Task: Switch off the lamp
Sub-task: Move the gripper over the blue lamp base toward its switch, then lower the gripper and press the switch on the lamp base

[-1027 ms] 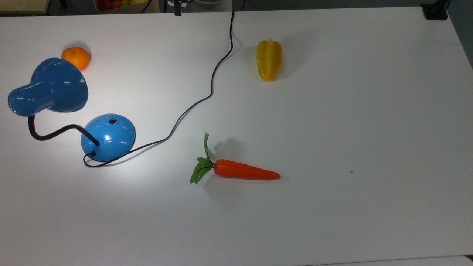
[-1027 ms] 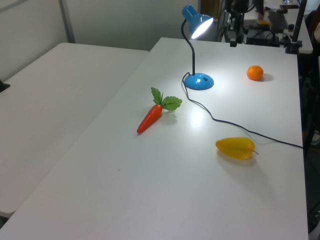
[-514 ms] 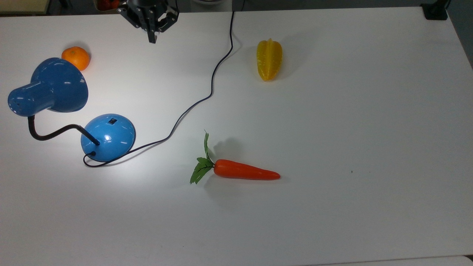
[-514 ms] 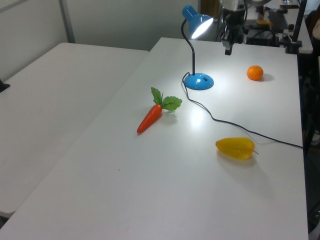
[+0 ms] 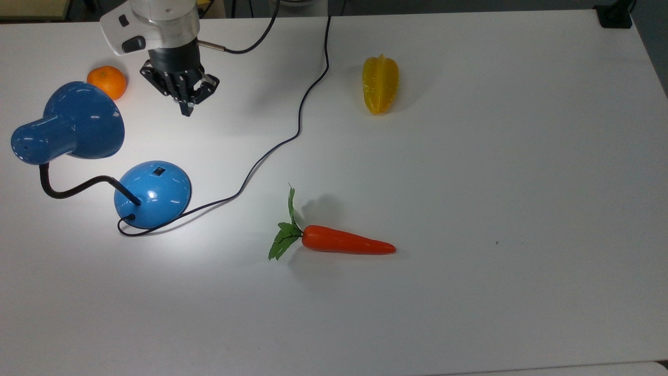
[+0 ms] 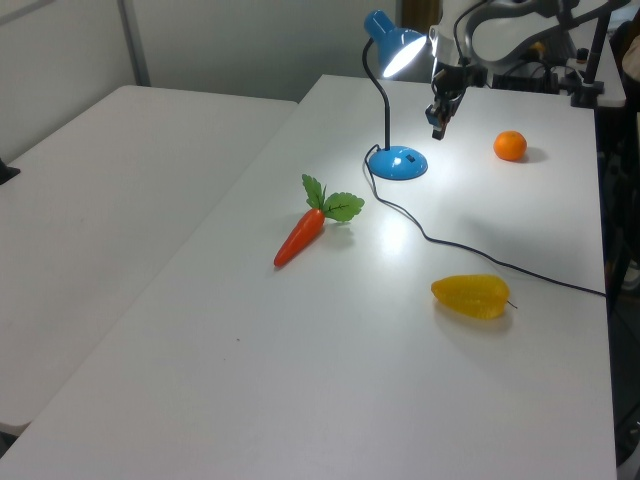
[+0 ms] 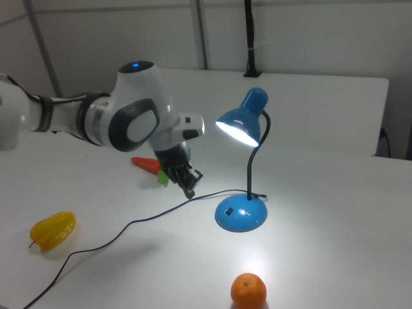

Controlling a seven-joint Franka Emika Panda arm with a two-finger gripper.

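My gripper [image 5: 186, 108], fingers seemingly pinched together, has swung in toward the lamp [image 5: 152, 194], still lit; its switch [image 5: 158, 170] awaits pressing.

Lamp [image 5: 152, 194]: glossy blue shade and domed base, black neck, black switch, black cord [image 5: 300, 112]; shade interior glowed white. Orange [image 5: 107, 82]: plain orange. Starfruit [image 5: 380, 84]: yellow, ridged. Carrot [image 5: 347, 243]: orange-red body, green leaves. Gripper [image 5: 186, 109]: black, on a white and grey arm. Tabletop [image 5: 522, 156]: plain white.
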